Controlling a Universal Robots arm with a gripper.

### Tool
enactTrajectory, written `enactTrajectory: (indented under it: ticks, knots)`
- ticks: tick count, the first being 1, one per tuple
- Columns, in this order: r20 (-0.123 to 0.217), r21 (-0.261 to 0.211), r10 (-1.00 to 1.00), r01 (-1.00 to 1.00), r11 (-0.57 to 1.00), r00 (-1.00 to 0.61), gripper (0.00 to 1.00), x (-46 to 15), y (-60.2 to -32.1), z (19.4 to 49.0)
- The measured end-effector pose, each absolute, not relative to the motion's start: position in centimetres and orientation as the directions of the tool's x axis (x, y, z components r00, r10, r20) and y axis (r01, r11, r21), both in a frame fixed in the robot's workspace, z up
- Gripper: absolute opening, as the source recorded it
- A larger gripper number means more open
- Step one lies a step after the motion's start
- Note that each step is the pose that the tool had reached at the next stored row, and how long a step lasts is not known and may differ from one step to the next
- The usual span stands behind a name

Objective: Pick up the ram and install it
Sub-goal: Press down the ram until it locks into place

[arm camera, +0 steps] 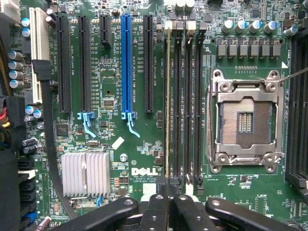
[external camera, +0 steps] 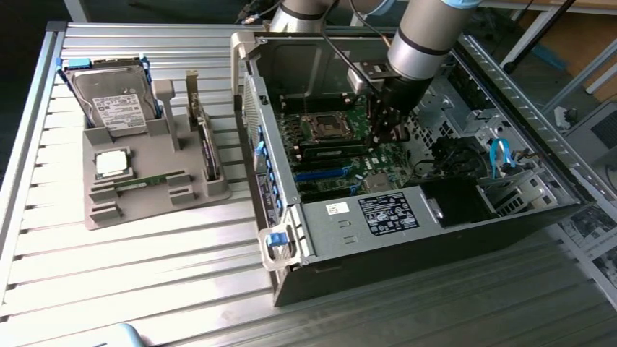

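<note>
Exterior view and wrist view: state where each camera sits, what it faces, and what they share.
Exterior view: off the arm, high, looking down at the open computer case, parts stand on the slatted table; arm reaches inside the case.
Wrist view: on the wrist, facing the motherboard straight on; gripper at the memory slots, jaws shut.
Shared: motherboard, empty CPU socket.

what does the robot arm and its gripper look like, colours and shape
The arm is a thick round tube in light silver-grey with a black band near its lower end, narrowing into a black wrist section. A thin black cable runs alongside it. The gripper is black, with slim fingers flanked by curved black linkage bars fixed by round pivot bolts.
</note>
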State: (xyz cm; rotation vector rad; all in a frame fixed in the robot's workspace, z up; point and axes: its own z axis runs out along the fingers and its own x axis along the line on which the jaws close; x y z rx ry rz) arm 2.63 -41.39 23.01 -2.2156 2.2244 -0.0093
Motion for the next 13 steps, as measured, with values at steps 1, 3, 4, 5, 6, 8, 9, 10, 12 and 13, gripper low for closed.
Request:
enactTrajectory:
  ticks: [1,3,4,5,6,8,9,10,12,13]
  knots:
    - [0.003,-0.006,-1.000,-1.000,0.004,-0.004,0.11,2.6,-41.4,23.0]
    - [0.003,-0.006,-1.000,-1.000,0.004,-0.004,0.11,2.6,-41.4,23.0]
    - [0.002,-0.006,-1.000,-1.000,0.004,-0.004,0.11,2.6,-41.4,22.9]
    - [0.002,-0.006,-1.000,-1.000,0.004,-0.004,0.11,2.6,-41.4,22.9]
    - [0.002,-0.006,-1.000,-1.000,0.004,-0.004,0.11,2.6,-41.4,22.9]
    - [0.001,-0.006,-1.000,-1.000,0.004,-0.004,0.11,2.5,-41.3,23.1]
    - [0.001,-0.006,-1.000,-1.000,0.004,-0.004,0.11,2.5,-41.3,23.5]
    - [0.002,-0.006,-1.000,-1.000,0.004,-0.004,0.11,2.4,-41.3,23.9]
    - [0.002,-0.006,-1.000,-1.000,0.004,-0.004,0.11,2.4,-41.3,24.1]
    - [0.002,-0.006,-1.000,-1.000,0.004,-0.004,0.11,2.4,-41.3,24.1]
